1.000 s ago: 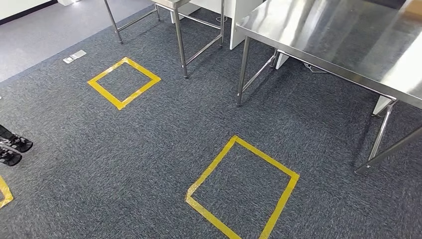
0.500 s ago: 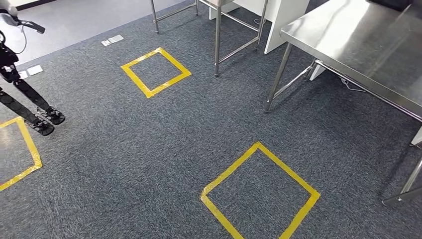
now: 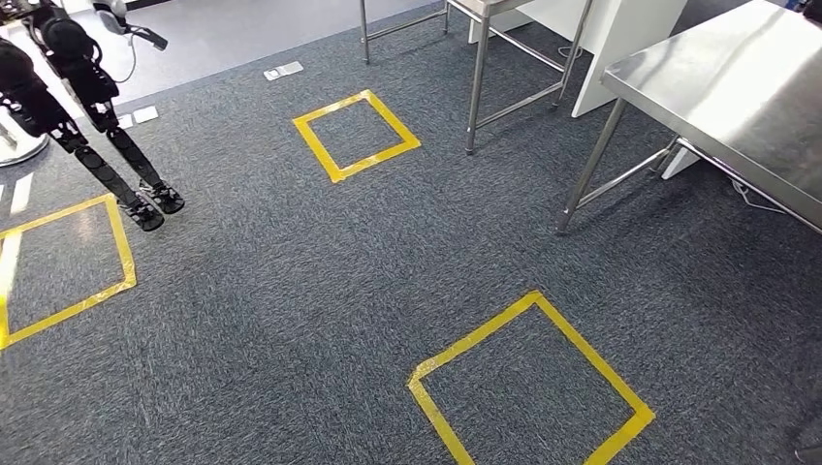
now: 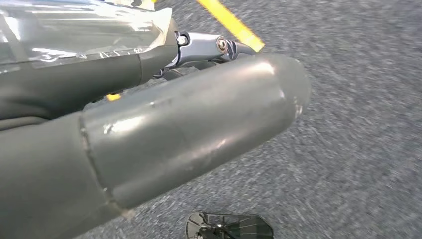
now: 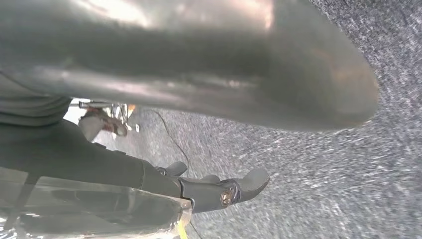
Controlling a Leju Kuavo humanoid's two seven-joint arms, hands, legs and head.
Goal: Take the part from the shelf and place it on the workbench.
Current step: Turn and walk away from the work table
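Left wrist view: left hand (image 4: 164,124) blurred, grasp seemingly unreadable.

Dark grey carpet (image 3: 291,291) covers the floor. Three squares of yellow tape are stuck to it: one near and right of centre (image 3: 531,384), one far and near the middle (image 3: 357,135), one at the left edge (image 3: 64,262). A steel table (image 3: 737,107) stands at the far right on thin metal legs. Another robot's black legs (image 3: 116,174) stand at the far left, just beside the left square. Small grey floor plates (image 3: 283,71) lie at the far edge of the carpet.
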